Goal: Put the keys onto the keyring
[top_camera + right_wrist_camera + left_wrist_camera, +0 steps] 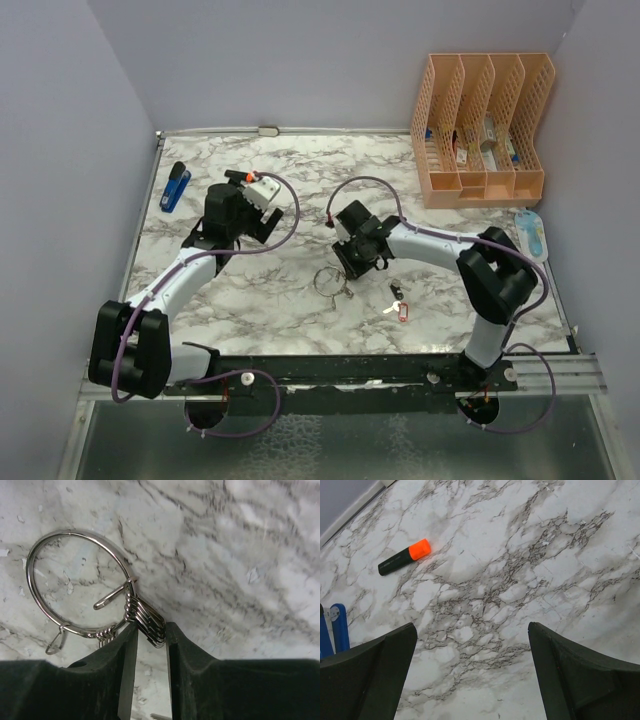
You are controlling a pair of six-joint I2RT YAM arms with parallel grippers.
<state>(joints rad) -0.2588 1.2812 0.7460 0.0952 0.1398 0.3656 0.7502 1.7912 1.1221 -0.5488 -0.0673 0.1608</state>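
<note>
The keyring (328, 281) lies at the table's middle; in the right wrist view it is a thin silver wire ring (75, 533) carrying a stack of wire clips (146, 620). My right gripper (151, 627) is slightly open and opening at that stack of clips, low over the marble (352, 262). Two loose keys lie to the right of the ring: one with a red tag (404, 312) and one with a dark head (396, 291). My left gripper (471, 630) is open and empty, above bare marble at the back left (232, 197).
An orange-capped black marker (404, 557) lies ahead of the left gripper. A blue stapler (175, 187) sits at the far left. An orange file organizer (480, 125) stands at the back right, with a blue-and-white item (532, 232) in front of it.
</note>
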